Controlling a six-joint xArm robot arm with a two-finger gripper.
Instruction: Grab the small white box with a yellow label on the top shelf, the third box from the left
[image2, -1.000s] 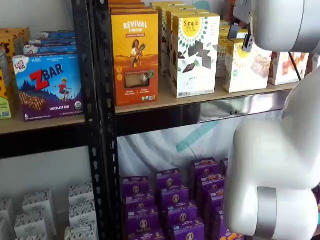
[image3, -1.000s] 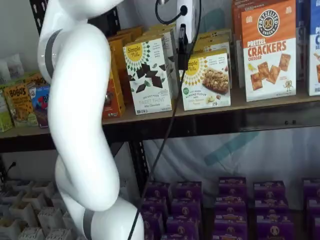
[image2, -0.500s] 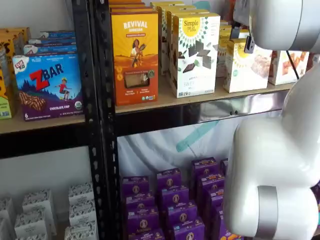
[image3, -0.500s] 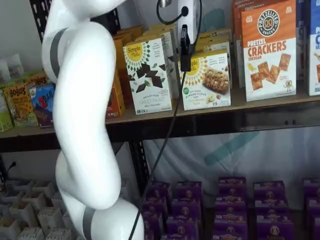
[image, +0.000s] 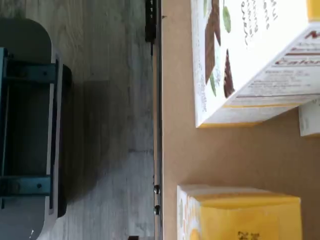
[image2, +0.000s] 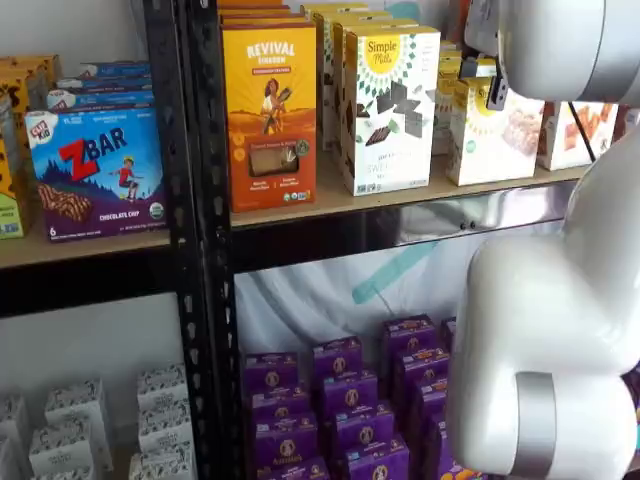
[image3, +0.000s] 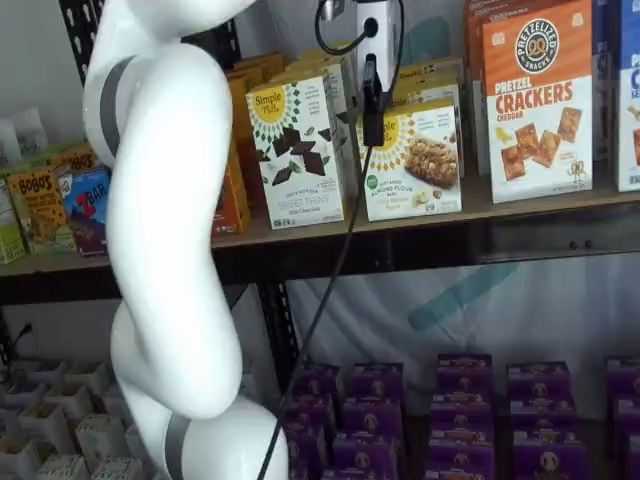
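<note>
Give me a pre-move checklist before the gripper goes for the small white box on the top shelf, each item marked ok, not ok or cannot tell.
1. Target found: the small white box stands upright on the top shelf: ok.
2. Gripper lined up: it hangs in front of the box's left edge in a shelf view: cannot tell.
3. Jaws open: the fingers show side-on, with no gap visible: cannot tell.
4. Nothing held: no box in the fingers: ok.
5. Room beside the target: bare board shows in the wrist view between it and the taller white box: ok.
</note>
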